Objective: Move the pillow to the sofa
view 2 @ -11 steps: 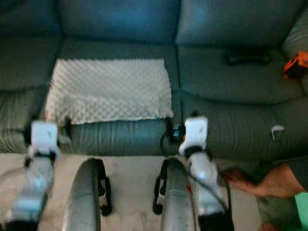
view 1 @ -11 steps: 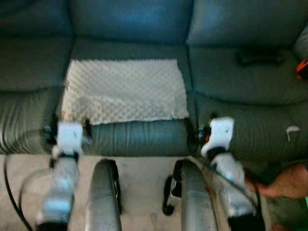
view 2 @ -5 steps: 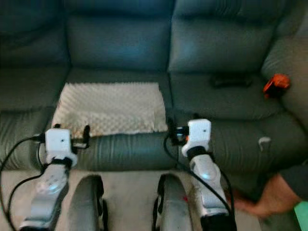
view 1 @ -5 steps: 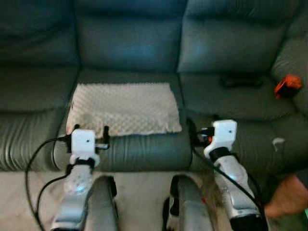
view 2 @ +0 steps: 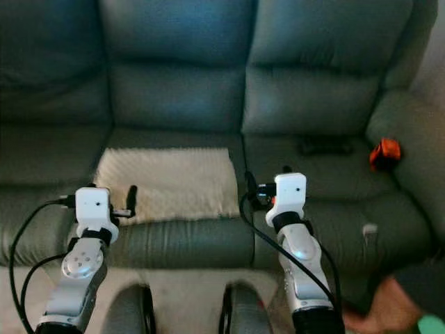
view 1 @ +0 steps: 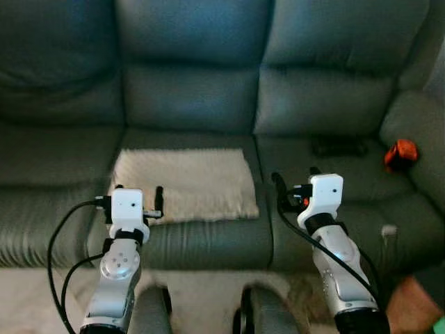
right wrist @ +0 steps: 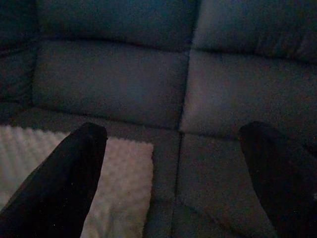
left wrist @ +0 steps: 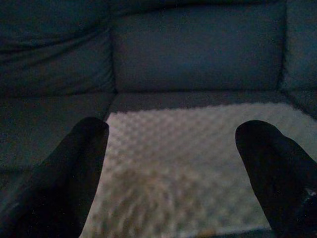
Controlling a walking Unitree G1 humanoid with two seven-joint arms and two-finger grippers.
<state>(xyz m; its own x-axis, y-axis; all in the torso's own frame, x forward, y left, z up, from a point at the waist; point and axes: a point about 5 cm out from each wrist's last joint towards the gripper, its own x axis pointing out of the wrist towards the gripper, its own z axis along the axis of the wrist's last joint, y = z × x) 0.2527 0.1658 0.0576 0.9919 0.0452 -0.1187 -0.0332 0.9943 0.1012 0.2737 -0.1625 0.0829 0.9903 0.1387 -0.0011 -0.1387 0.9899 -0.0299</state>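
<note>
Left gripper (view 1: 137, 197) is hovering in front of the sofa (view 1: 195, 90) seat edge, fingers (left wrist: 74, 163) standing wide apart and gripping nothing; the pillow (view 1: 182, 182) is lying flat on the middle seat cushion just beyond those fingertips, its near left corner closest to them, not touching as far as the views are showing. Moving right, the right gripper (view 1: 293, 182) is hanging at the seam between the middle and right seats, fingers (right wrist: 69, 183) also spread and empty, with the pillow's right edge sitting just off its left finger. Further right, past those fingers, a dark object (view 1: 338, 146) and an orange object (view 1: 400, 153) are resting on the right seat, well apart from both grippers; a person's hand (view 2: 379, 312) is showing low at the far right by the floor. Judging progress: the pillow is already resting on the sofa, both grippers are free, but it has not been moved yet; grasping and moving it are still ahead.
</note>
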